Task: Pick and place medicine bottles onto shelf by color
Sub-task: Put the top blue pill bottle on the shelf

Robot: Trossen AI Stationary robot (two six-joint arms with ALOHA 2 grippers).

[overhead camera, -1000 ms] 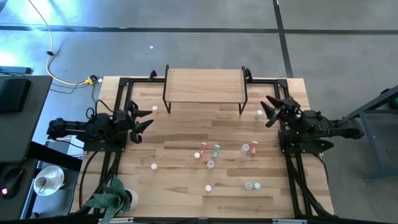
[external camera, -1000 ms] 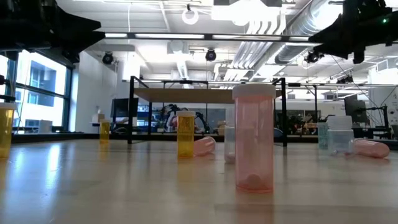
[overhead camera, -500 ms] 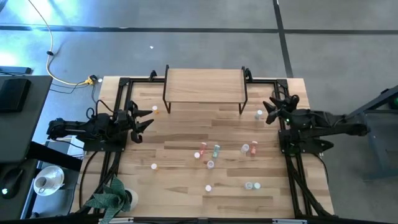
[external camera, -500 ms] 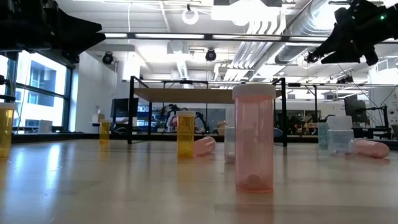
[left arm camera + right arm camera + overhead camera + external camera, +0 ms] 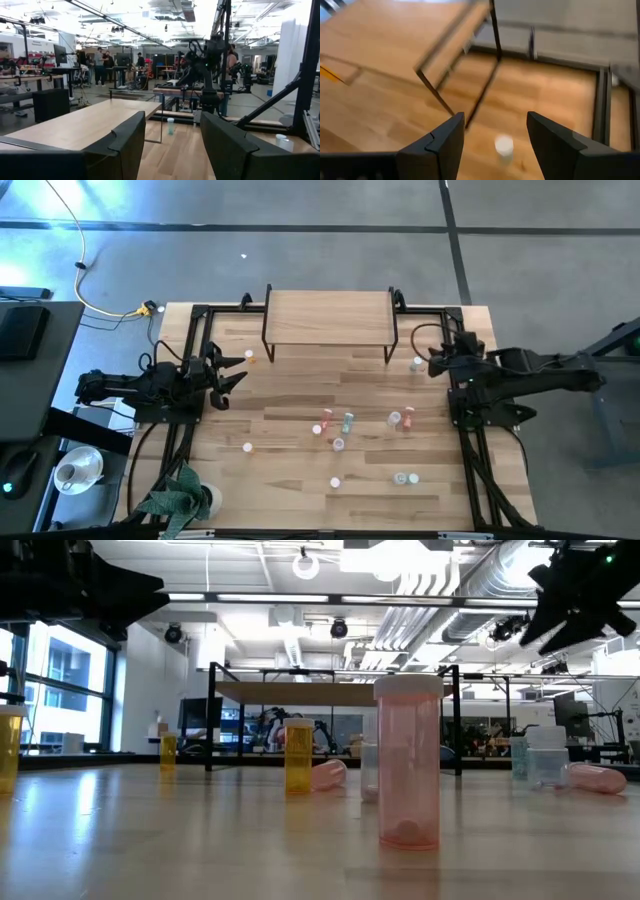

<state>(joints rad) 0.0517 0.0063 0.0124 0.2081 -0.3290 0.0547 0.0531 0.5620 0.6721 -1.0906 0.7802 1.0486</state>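
Several small medicine bottles stand or lie on the wooden table: a pale bottle by the shelf's right leg, an orange one at the left, a pink one, a teal one and others near the middle. The shelf stands on black legs at the table's far edge and bears nothing. My right gripper is open, above the table just right of the pale bottle. My left gripper is open and empty at the table's left side.
Black frame rails run along the table's left and right sides. A pink bottle stands close to the low camera. A green plant sits at the near left corner. A cup sits off the table's left.
My right gripper has drawn back toward the table's right edge, tipped downward, and now points at the pale bottle by the shelf's right leg. No bottle has moved.
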